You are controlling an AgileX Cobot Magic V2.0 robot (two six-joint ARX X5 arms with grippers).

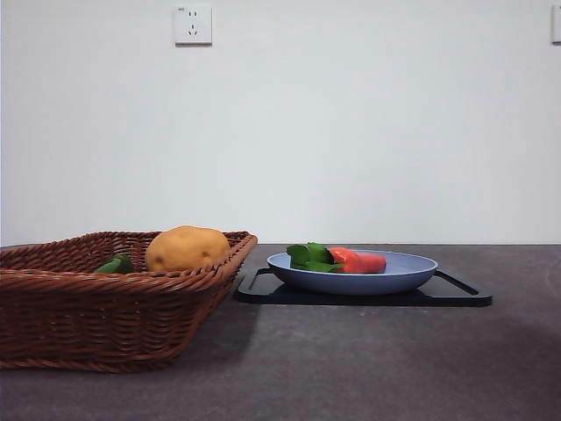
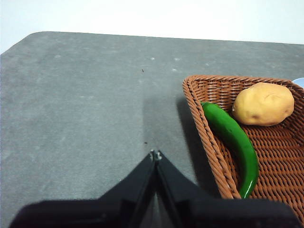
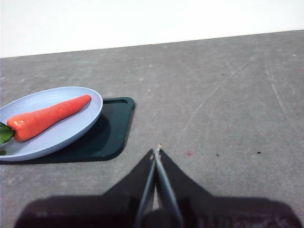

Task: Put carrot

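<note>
The carrot (image 1: 358, 260) lies on its side in a shallow blue plate (image 1: 412, 274), which sits on a dark tray (image 1: 456, 296) on the grey table (image 1: 368, 368). To the side stands a wicker basket (image 1: 88, 316) holding a potato (image 1: 187, 248) and a green pepper (image 2: 232, 137).

Both my arms wait apart from everything. The left gripper (image 2: 155, 154) hangs over bare table beside the basket, jaws pressed together. The right gripper (image 3: 156, 153) hangs near the tray, jaws likewise closed.

My worry: the carrot is smooth and tapered, so a pinch near its narrow end could slip, or nudge the plate across the tray.

Its long axis runs level along the plate, leaves toward the basket, tip pointing away.
</note>
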